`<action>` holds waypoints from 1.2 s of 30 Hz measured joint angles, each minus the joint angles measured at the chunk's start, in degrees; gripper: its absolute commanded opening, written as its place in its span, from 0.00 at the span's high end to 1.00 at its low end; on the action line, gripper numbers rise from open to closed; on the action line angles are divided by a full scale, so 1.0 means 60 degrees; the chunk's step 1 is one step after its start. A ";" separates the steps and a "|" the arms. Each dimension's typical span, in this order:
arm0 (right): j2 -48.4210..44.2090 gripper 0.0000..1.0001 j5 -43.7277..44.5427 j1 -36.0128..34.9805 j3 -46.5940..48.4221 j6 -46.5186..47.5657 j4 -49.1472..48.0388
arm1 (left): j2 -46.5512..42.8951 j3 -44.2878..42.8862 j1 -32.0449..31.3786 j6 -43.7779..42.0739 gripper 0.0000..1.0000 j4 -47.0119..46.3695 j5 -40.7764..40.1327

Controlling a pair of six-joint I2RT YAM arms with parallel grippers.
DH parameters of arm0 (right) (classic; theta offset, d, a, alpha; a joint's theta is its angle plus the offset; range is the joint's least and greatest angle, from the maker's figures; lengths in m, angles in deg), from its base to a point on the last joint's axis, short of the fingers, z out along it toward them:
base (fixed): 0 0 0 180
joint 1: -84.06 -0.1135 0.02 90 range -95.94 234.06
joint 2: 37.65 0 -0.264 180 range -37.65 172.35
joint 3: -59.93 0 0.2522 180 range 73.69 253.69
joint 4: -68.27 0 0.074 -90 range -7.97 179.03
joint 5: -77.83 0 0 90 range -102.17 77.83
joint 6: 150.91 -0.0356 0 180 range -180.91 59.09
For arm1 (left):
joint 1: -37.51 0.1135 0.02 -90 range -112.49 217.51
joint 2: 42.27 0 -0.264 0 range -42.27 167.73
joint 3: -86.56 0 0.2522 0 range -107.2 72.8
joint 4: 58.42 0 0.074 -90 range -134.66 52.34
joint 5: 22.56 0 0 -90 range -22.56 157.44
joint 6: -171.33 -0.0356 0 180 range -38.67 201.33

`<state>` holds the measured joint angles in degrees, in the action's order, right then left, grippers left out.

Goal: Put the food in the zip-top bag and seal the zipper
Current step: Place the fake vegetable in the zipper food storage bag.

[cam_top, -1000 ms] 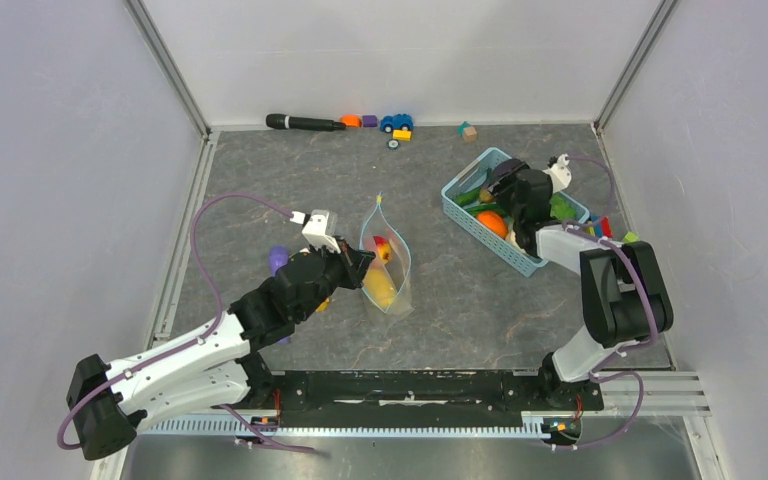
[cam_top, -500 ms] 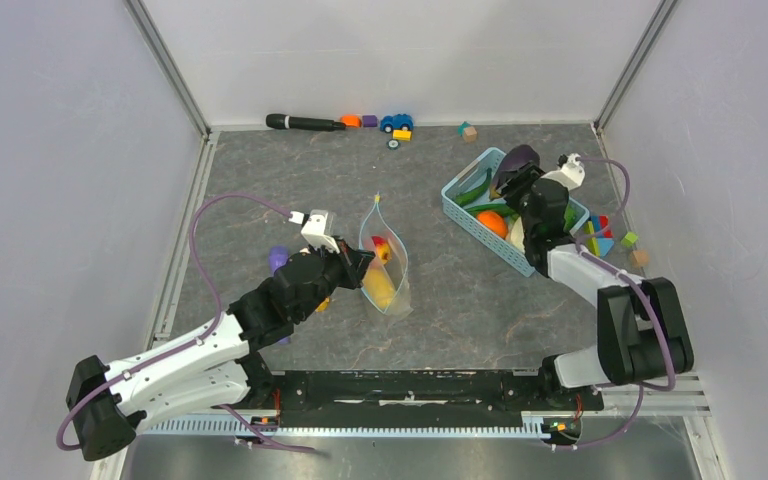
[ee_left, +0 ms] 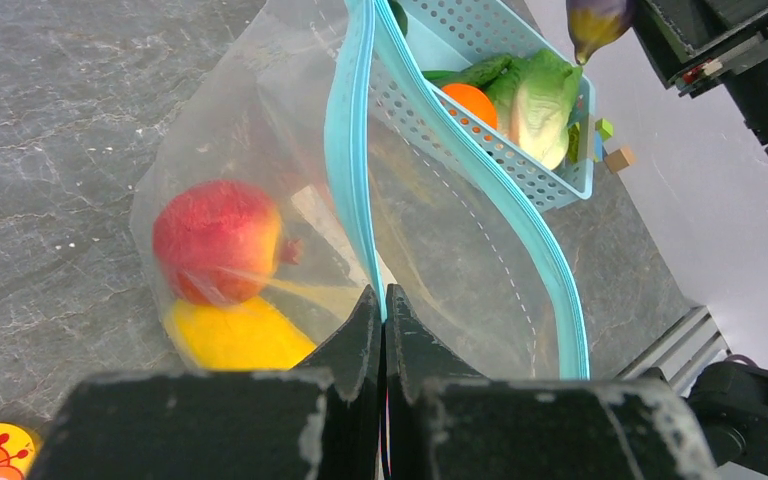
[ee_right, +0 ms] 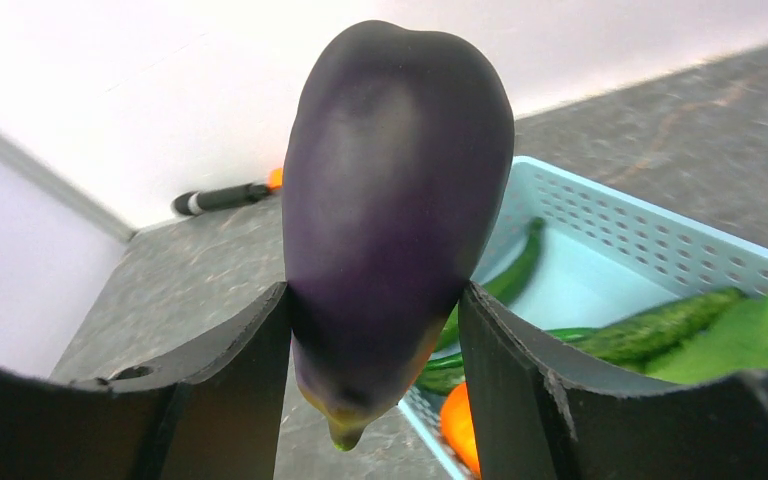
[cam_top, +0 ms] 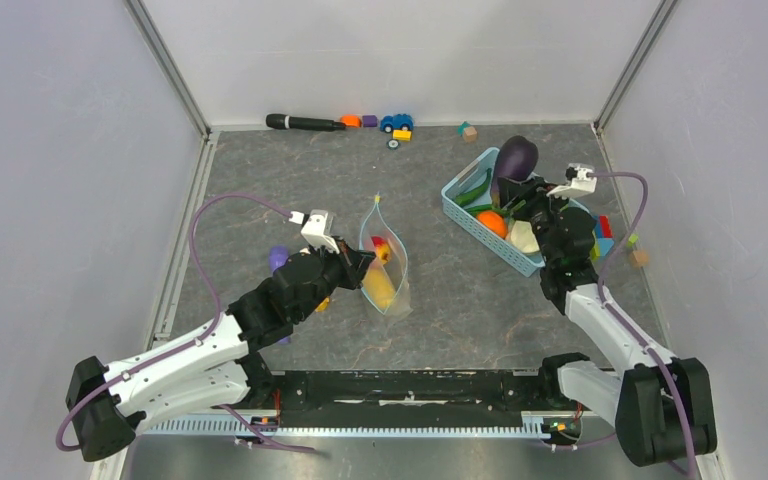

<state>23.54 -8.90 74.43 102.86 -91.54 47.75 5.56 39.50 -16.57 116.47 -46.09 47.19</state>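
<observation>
While a red fruit (ee_left: 218,240) and a yellow mango (ee_left: 235,335) already lie at the bottom of the bag (ee_left: 460,250), I judge that most of the job is ahead of me. My left end effector (ee_left: 382,310) is clenched on the near end of the zipper (ee_left: 355,150), holding the bag's mouth up and apart. My right end effector (ee_right: 375,305) grasps the purple eggplant (ee_right: 395,200) by its sides, raised above the light-blue basket (cam_top: 465,205) and well apart from the bag. An orange (ee_left: 470,100), a lettuce (ee_left: 545,95) and some green pods (ee_right: 660,325) sit in that basket. What is left, as I see it, is to carry the eggplant over, drop it in, fetch the others, and then press the zipper shut along its whole run. The bag stands near the middle of the counter (cam_top: 260,180), just in front of my left end effector. It is clear, floppy and creased, and its two teal strips bow away from each other into a narrow leaf-shaped opening.
</observation>
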 measured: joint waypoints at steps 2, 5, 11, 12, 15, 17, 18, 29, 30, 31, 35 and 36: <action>-0.0237 0.72 -0.0725 0.0000 -0.0011 0.0091 -0.0007 | 0.0000 0.0000 0.0000 0.0000 0.98 0.0000 0.0073; -0.0506 0.72 -0.1617 -0.0124 -0.0011 0.0164 0.0015 | 0.0000 0.0000 0.0000 0.0004 0.98 0.0000 0.0178; -0.1220 0.72 -0.2357 -0.1625 0.0000 0.0685 0.0503 | 0.0000 0.0000 0.0000 0.0007 0.98 0.0000 0.0219; -0.1311 0.72 -0.2379 -0.1931 0.0011 0.0783 0.0597 | 0.0000 0.0000 0.0000 0.0007 0.98 0.0000 0.0219; -0.1548 0.72 -0.2506 -0.3060 0.0069 0.1060 0.0820 | 0.0000 0.0000 0.0000 0.0007 0.98 0.0000 0.0219; -0.1585 0.72 -0.2546 -0.3712 0.0124 0.1198 0.0856 | 0.0000 0.0000 0.0000 0.0011 0.98 0.0000 0.0219; -0.1581 0.72 -0.2568 -0.3982 0.0164 0.1286 0.0892 | 0.0000 0.0000 0.0000 0.0011 0.98 0.0000 0.0219; -0.1122 0.72 -0.2164 -0.6084 0.0750 0.1916 0.1031 | 0.0000 0.0000 0.0000 0.0062 0.98 0.0000 0.0211; -0.1053 0.72 -0.2055 -0.6298 0.0820 0.1956 0.1016 | 0.0000 0.0000 0.0000 0.0069 0.98 0.0000 0.0211; -0.0973 0.72 -0.1956 -0.6535 0.0900 0.2011 0.1013 | 0.0000 0.0000 0.0000 0.0069 0.98 0.0000 0.0208; -0.0586 0.72 -0.1421 -0.7242 0.1078 0.2160 0.0885 | 0.0000 0.0000 0.0000 0.0073 0.98 0.0000 0.0208; -0.0503 0.72 -0.1224 -0.7395 0.1082 0.2193 0.0863 | 0.0000 0.0000 0.0000 0.0076 0.98 0.0000 0.0208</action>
<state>20.52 -16.24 30.06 109.35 -78.38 52.93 5.56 39.50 -16.57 116.92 -46.09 48.43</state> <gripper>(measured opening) 0.621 0.034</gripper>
